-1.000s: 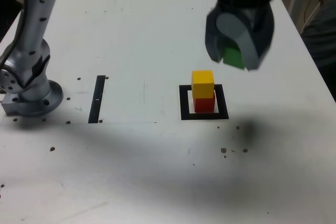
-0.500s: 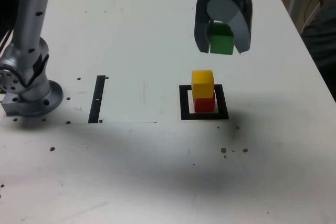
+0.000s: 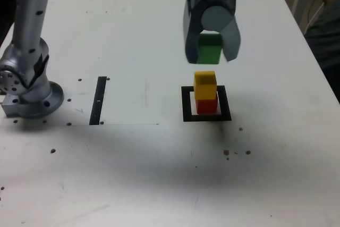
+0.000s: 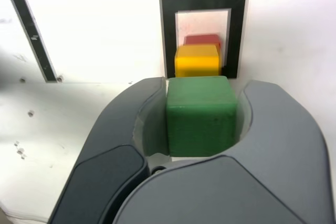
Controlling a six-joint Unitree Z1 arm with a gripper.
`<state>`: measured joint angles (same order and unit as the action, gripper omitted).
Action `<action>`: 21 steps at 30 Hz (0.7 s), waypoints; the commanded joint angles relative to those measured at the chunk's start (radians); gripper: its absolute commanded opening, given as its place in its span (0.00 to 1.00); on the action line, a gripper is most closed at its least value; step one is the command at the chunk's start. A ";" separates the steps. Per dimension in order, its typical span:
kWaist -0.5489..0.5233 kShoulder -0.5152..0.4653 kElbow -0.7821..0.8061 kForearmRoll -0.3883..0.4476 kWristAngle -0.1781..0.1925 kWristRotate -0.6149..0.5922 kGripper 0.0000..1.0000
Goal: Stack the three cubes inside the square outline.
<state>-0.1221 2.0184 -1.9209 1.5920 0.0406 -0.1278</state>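
Observation:
The yellow cube (image 3: 205,82) rests on the red cube (image 3: 206,105), both inside the black square outline (image 3: 187,104) on the white table. Hanging in the air just above and slightly behind that stack is my gripper (image 3: 211,54), shut on the green cube (image 3: 210,49). In the wrist view the green cube (image 4: 200,115) fills the space between the two grey fingers (image 4: 286,129), with the yellow cube (image 4: 196,60), red cube (image 4: 202,40) and square outline (image 4: 168,35) beyond it.
The arm's grey base (image 3: 29,91) stands at the exterior view's left. A thin black strip (image 3: 98,100) lies between the base and the outline. A person's dark sleeve (image 3: 325,30) shows at the exterior view's right edge. Small dark specks dot the table.
My gripper, holding the green cube, has moved toward the exterior view's left and now hangs nearly over the yellow-on-red stack. The stack has not moved.

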 commanded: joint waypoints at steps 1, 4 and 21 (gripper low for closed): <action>0.008 -0.004 0.021 0.003 -0.013 0.000 0.35; 0.011 -0.001 0.032 -0.002 -0.024 0.002 0.35; 0.014 0.064 0.020 -0.030 -0.045 0.031 0.35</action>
<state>-0.1113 2.0766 -1.8978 1.5602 -0.0020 -0.0992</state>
